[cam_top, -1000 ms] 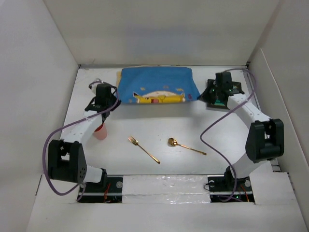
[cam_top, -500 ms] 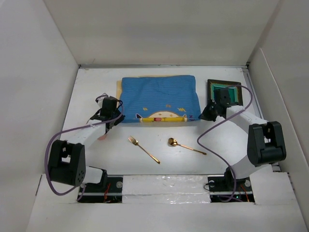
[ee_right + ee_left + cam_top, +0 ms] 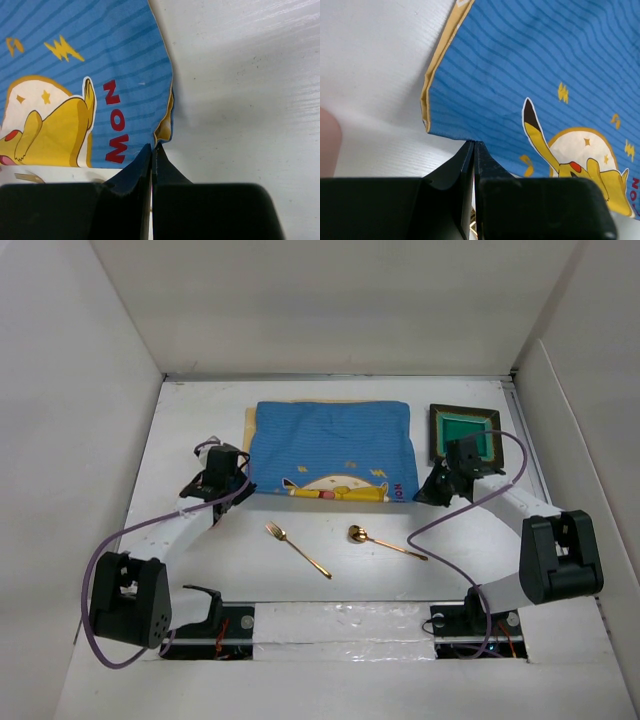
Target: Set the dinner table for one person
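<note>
Tally, from the overhead view:

- Blue cartoon-printed cloth placemat (image 3: pixel 330 445): one, at 12 o'clock.
- Square dark-rimmed green plate (image 3: pixel 463 430): one, at 2 o'clock.
- Gold metal fork (image 3: pixel 297 548): one, at 7 o'clock.
- Gold metal spoon (image 3: pixel 385 542): one, at 5 o'clock.
- Pink rounded object (image 3: pixel 327 145): one. Only its edge shows, at 9 o'clock in my left wrist view.
- My claws: two, the left gripper (image 3: pixel 473 146) and the right gripper (image 3: pixel 151 148).
- White matte dinner table (image 3: pixel 460 550): one.

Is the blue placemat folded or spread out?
Spread out: the blue placemat shows as one full rectangle on the dinner table. The left gripper and right gripper pinch its near corners, which curl slightly.
</note>
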Tool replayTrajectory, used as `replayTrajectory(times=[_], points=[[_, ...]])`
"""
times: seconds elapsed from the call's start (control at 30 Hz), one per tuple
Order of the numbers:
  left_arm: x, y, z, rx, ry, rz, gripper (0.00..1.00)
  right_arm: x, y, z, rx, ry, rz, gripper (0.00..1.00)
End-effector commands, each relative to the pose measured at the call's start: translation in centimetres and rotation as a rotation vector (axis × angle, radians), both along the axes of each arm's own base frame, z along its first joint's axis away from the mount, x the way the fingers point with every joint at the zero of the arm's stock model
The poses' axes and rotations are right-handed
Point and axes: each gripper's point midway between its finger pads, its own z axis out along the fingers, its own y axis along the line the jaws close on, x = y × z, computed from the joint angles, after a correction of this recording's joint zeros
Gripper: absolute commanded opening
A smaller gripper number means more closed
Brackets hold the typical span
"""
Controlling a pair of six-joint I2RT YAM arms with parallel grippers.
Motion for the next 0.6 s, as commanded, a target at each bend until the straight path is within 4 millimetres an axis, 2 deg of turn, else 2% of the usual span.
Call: replayTrajectory(times=[0.0,0.13,0.33,0.5,0.53,0.57], points=[[-0.6,1.2,0.6,0.042,-0.012,0.027,0.00,-0.6,-0.8,-0.2,-0.050,-0.008,0.008,0.05],[-1.3,1.3,0.4,0.039,0.007,0.027,0.00,-0.2,-0.9,-0.3,-0.058,0.001,0.005,0.09],[-1.7,1.0,1.0,0.026,-0.002,0.007,0.01,0.6,-1.0,0.9,-0.068,-0.023,-0.004,0.19],[-1.7,0.8,2.1,0.019,-0.019,-0.007,0.20,0.9,-1.5,2.6,-0.078,-0.043,-0.019,0.41],[-1.5,0.6,2.6,0.010,-0.032,-0.014,0.27,1.0,-1.5,3.1,-0.077,-0.056,-0.021,0.45],[-1.4,0.3,3.1,-0.001,-0.041,-0.031,0.30,1.4,-1.9,4.2,-0.067,-0.086,-0.037,0.47]])
